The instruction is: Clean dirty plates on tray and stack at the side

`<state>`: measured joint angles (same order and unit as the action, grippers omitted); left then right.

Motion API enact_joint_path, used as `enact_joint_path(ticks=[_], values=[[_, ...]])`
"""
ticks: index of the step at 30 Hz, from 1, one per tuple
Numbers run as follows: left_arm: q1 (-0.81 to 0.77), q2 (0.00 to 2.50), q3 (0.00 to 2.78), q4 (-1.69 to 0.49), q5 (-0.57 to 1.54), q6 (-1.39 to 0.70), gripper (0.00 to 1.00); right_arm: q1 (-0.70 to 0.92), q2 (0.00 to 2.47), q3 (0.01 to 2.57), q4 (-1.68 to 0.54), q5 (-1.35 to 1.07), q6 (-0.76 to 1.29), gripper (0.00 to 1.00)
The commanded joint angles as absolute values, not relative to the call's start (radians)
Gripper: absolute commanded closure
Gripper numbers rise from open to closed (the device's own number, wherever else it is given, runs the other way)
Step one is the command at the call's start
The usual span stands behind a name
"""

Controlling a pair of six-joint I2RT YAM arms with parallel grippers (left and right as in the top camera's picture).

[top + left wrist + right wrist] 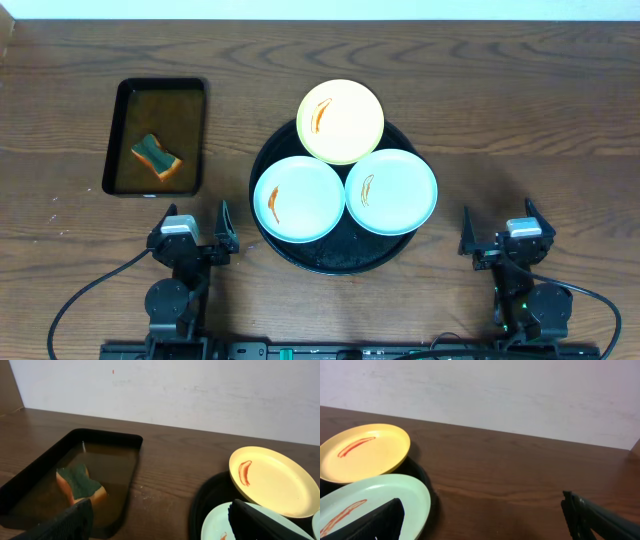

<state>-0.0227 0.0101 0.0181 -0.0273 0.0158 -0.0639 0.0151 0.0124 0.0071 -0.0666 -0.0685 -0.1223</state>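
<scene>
We see the left gripper [195, 222] parked at the near edge of the table [520, 100], its jaws spread wide with nothing between them. The right gripper [498, 226] sits the same way on the near right, released and empty. Between them, a little farther out, lies the round black tray [330, 262] holding all three plates. The pale yellow plate [341, 121] sits on the far side, its rim reaching past the tray's far edge. The left blue-white plate [297, 198] and the right blue-white plate [391, 190] lie side by side in front of it, nearly touching, and the yellow one overlaps their far rims. Each plate carries an orange-brown smear (thin curved streaks, as far as we can tell). To the far left, well apart from the round tray, a small rectangular black tray [118, 150] holds brownish liquid and a sponge [156, 156] with a green top.
</scene>
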Motion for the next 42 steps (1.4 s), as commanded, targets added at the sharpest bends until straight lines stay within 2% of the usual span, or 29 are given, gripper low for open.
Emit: enact_joint_path(ticks=[1,15,17,22,30,33,36,38,42], values=[[-0.026,0.004,0.004,-0.073,-0.012,-0.073,0.13,0.007,0.007,0.006,-0.071,-0.06,-0.136,0.01],[-0.026,0.004,0.004,-0.073,-0.007,-0.085,0.13,0.007,0.007,0.006,-0.071,-0.06,-0.136,0.01],[-0.026,0.004,0.005,-0.065,0.072,-0.223,0.13,0.007,0.007,0.006,-0.071,-0.06,-0.136,0.01],[-0.026,0.004,0.005,-0.039,0.546,-0.856,0.13,0.007,0.007,0.006,-0.071,-0.06,-0.136,0.01],[-0.026,0.004,0.005,0.052,0.517,-1.167,0.13,0.007,0.007,0.006,-0.071,-0.06,-0.136,0.01],[-0.026,0.004,0.007,0.22,0.54,-1.161,0.13,0.007,0.007,0.006,-0.071,-0.06,-0.136,0.01],[-0.015,0.005,0.065,0.316,0.511,-1.003,0.13,0.007,0.007,0.006,-0.071,-0.06,-0.136,0.01],[0.001,0.016,0.151,0.21,0.435,-0.884,0.13,0.007,0.007,0.006,-0.071,-0.06,-0.136,0.01],[0.023,0.133,0.422,-0.164,0.188,-0.594,0.13,0.007,0.007,0.006,-0.071,-0.06,-0.136,0.01]])
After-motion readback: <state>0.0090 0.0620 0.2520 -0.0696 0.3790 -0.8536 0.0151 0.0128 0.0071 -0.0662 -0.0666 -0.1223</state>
